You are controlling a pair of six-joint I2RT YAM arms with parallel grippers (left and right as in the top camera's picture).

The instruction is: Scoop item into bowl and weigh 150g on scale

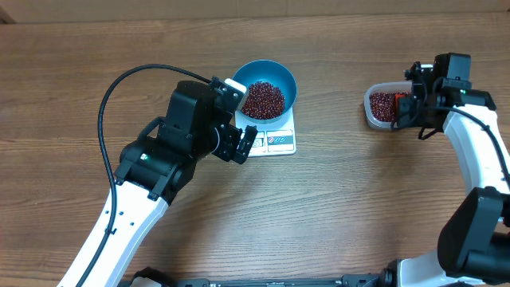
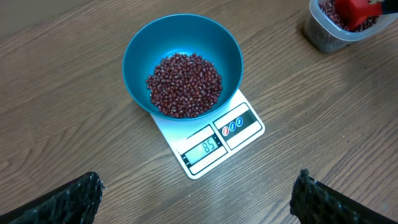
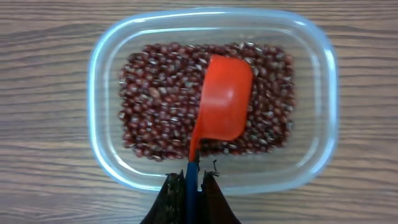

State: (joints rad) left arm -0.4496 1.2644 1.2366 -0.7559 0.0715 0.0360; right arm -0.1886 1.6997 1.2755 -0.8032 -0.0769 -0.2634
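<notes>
- The bowl [image 1: 279,73] sits on the scale [image 1: 279,140], at 12 o'clock of centre in the overhead view.
- The beans [image 2: 185,85] form a heap in the bottom of the bowl. The heap covers the floor, and the upper wall is bare.
- The display [image 2: 210,147] is on the front edge of the scale, at 5 o'clock of the bowl in the left wrist view. It appears to read 85, so the load is judged roughly half-way to the target.
- The left gripper [image 1: 242,143] hangs at 7 o'clock of the bowl, just beside the corner of the scale. Its fingers are wide apart and hold nothing.
- The tub [image 3: 102,124] stands on the table [image 1: 358,207], at 3 o'clock of the scale and well apart from it. The supply beans [image 3: 155,106] cover its floor.
- The right gripper [image 3: 191,186] is above the tub, with its fingers clamped on the handle of the red scoop [image 3: 225,99].
- The head of the scoop rests on the supply beans near the centre of the tub. No beans are visible on its upper face.
- Done: part of the charge is in the bowl and registered.
- Left: load the scoop, carry it toward 9 o'clock to the bowl, and tip. Repeat with smaller portions as the reading nears the target.
</notes>
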